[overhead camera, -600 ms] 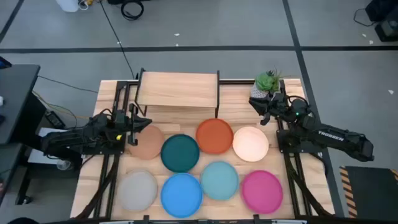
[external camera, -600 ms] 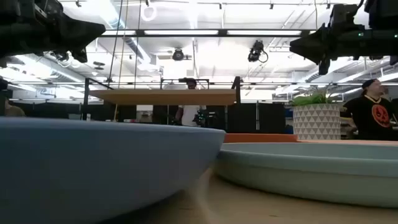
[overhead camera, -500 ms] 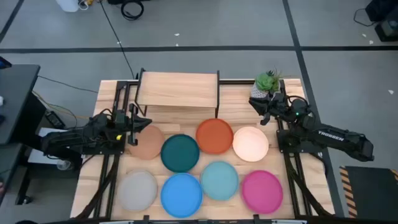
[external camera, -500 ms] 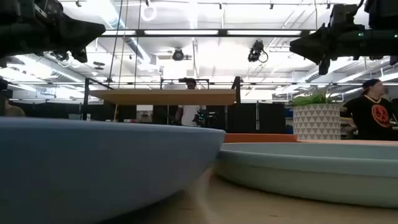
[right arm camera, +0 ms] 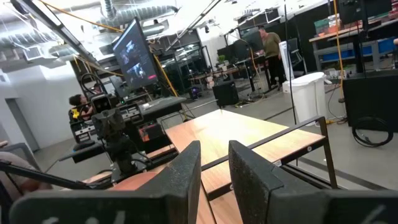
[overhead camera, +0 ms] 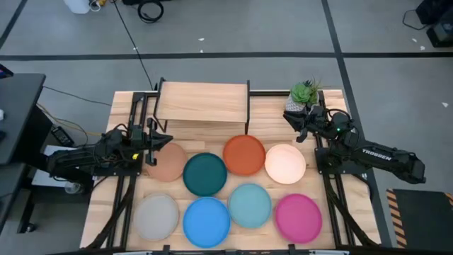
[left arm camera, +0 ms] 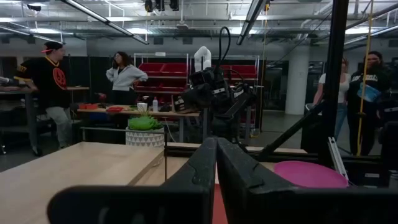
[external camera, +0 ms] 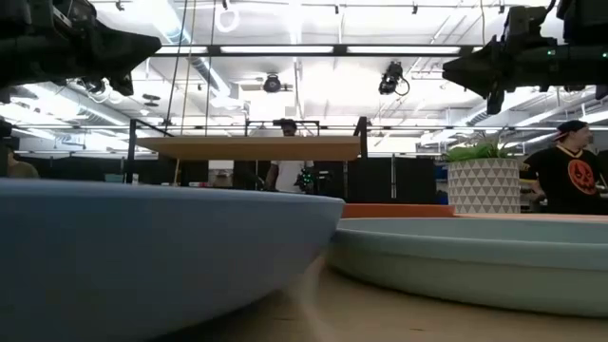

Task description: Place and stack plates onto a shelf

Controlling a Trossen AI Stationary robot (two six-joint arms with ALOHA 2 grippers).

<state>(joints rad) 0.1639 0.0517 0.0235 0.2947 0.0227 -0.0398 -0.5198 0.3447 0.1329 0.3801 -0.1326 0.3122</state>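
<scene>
Eight round matte plates unchanged on slatted tabletop, 6 o'clock of bare light-wood shelf. No motion since previous frames: task not started. Left gripper, fingers nearly together, empty, above tan plate. Right gripper, narrow gap, empty, beside potted plant.

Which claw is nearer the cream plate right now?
Right. The right claw sits just beyond the cream plate, near the plant; the left claw is across the table by the tan plate.

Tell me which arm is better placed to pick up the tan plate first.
Left. The left gripper hovers at the tan plate, beside the shelf. The right gripper sits across the table by the potted plant, nearer the cream plate.
</scene>
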